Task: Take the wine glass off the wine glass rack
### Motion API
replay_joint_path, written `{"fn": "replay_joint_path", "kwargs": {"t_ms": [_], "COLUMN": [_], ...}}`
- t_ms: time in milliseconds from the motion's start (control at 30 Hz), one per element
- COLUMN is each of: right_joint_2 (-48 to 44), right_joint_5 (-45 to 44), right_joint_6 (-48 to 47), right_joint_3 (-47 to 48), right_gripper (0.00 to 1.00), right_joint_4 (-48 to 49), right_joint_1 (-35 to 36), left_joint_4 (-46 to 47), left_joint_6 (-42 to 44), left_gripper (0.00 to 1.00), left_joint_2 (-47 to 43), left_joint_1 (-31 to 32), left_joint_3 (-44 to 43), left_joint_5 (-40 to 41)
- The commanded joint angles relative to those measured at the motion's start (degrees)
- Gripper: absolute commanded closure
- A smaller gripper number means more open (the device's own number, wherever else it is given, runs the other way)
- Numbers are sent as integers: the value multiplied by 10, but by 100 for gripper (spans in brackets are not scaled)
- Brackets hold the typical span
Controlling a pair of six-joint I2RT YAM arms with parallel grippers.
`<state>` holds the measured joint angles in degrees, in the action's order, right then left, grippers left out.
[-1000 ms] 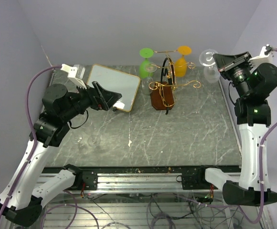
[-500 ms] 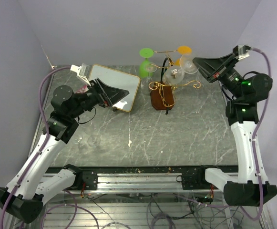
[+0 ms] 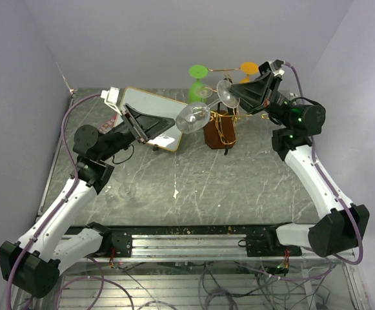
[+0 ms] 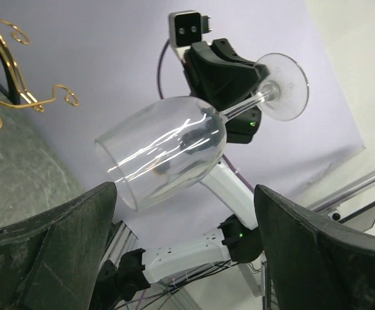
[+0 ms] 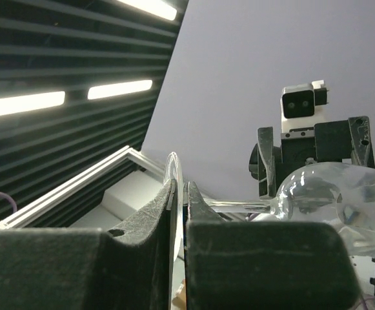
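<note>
right gripper is clamped on the foot of one clear wine glass, held sideways in the air, apart from the single wine glass rack. left gripper is spread wide, facing the bowl. two coloured glasses, green and orange, hang on the rack.

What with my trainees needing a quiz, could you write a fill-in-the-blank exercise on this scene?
1. The gripper shut on the clear wine glass belongs to the ____ arm.
2. The left gripper faces the glass's bowl and is ____.
3. The wine glass rack carries an orange glass and a ____ one.

Missing words: right; open; green.
</note>
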<state>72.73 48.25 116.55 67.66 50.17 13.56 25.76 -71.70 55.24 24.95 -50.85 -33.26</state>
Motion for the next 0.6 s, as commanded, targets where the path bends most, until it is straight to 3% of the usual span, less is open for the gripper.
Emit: {"fn": "replay_joint_path", "kwargs": {"t_ms": [0,167,567], "right_joint_2": [17,33,69], "right_joint_5": [-44,-61,-97], "right_joint_6": [60,65,125], "right_joint_3": [-9,-12,-59], "right_gripper": [100,100,100], "right_joint_4": [114,132,214], "right_joint_1": [21,38,66], "left_joint_4": [68,71,202], "left_joint_6": [-36,-44,-128], "left_gripper": [3,7,19], "left_joint_2": [-15,-22,-16], "left_joint_1": [5,6,7], "left_joint_3": [7,11,40], "left_joint_5": [-14,-15,-17]}}
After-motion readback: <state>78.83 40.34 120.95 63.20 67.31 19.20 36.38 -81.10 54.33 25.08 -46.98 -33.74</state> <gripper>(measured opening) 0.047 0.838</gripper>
